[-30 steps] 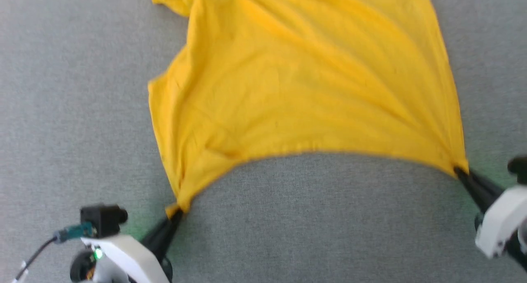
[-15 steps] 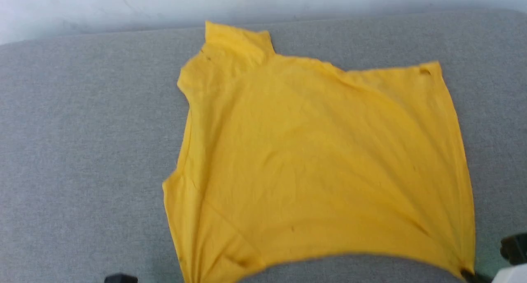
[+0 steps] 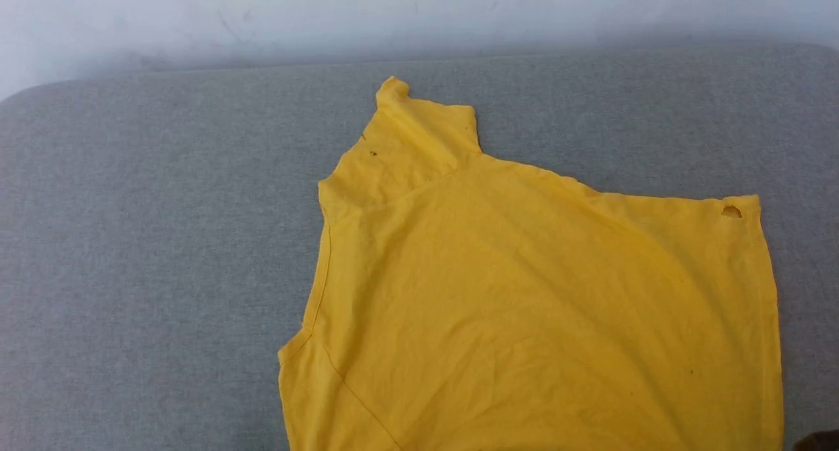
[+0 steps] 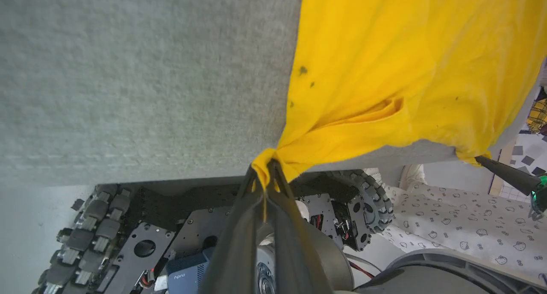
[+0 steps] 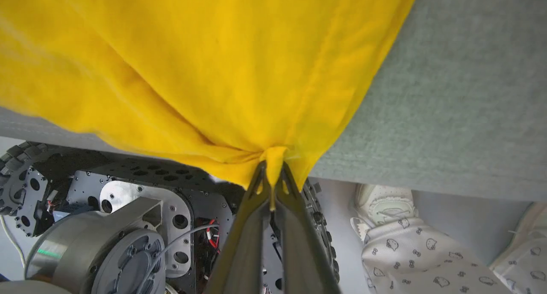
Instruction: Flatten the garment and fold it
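- Head view: the garment (image 3: pixel 537 307), a bright yellow T-shirt, lies spread on the grey surface (image 3: pixel 164 241), right of centre. Its near part runs off the bottom of the picture, and a pale wall (image 3: pixel 262 12) stands behind the surface's far edge.
- One sleeve (image 3: pixel 419 136) points toward that far edge. A small hole (image 3: pixel 731 212) sits at the cloth's far right corner.
- A dark shape (image 3: pixel 819 443) in the bottom right corner is cropped too hard to name; it may be part of the right arm.
- Left wrist view: the left tool (image 4: pixel 268 168) is pinched tight on a bunched corner of the garment, just at the near edge of the surface. The cloth fans out from the grip and up over the surface, with a few small dark specks (image 4: pixel 302 70) on it.
- At the right of the same view, the right tool (image 4: pixel 480 159) meets the other gathered corner of the hem.
- Right wrist view: the right tool (image 5: pixel 273 166) is clamped on that corner, with yellow cloth showing between its fingers.
- Below the surface are the robot's wheeled base (image 5: pixel 128 208), a person's white shoe (image 5: pixel 384 204) and a patterned trouser leg (image 5: pixel 419 255).
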Controlling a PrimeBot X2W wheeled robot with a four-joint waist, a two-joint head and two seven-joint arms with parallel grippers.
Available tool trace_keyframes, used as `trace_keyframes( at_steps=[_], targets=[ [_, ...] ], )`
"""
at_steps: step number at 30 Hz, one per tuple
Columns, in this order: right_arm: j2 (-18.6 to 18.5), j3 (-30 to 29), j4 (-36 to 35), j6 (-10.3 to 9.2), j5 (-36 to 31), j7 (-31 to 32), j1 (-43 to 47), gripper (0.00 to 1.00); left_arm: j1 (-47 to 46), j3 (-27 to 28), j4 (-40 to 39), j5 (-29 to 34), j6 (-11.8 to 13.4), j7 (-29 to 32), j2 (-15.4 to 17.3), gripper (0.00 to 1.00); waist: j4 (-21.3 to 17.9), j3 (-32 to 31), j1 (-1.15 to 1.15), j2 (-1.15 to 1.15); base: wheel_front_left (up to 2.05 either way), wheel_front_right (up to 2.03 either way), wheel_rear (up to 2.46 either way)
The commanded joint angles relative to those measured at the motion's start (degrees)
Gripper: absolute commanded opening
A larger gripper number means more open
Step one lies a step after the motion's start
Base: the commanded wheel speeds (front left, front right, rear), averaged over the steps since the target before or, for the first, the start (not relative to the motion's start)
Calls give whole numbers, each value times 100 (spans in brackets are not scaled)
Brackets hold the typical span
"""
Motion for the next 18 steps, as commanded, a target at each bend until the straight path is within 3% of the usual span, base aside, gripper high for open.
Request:
trace_keyframes(
  at_steps=[1, 8, 18],
  targets=[
    [25, -55, -60, -12, -54, -58, 1, 0, -76, 81, -31, 87, 19, -89, 53, 0, 21, -8, 0, 0, 0, 0, 0],
    [-25, -314, -467, -12, -193, -634, -377, 0, -750, 449, -522, 895, 40, -689, 242, 0, 3, 105, 0, 0, 0, 0, 0],
    [-189, -627, -847, -12, -448, -1352, -1300, 0, -2158, 786, -931, 1918, 42, -931, 348, 0, -212, 564, 0, 0, 0, 0, 0]
  ],
)
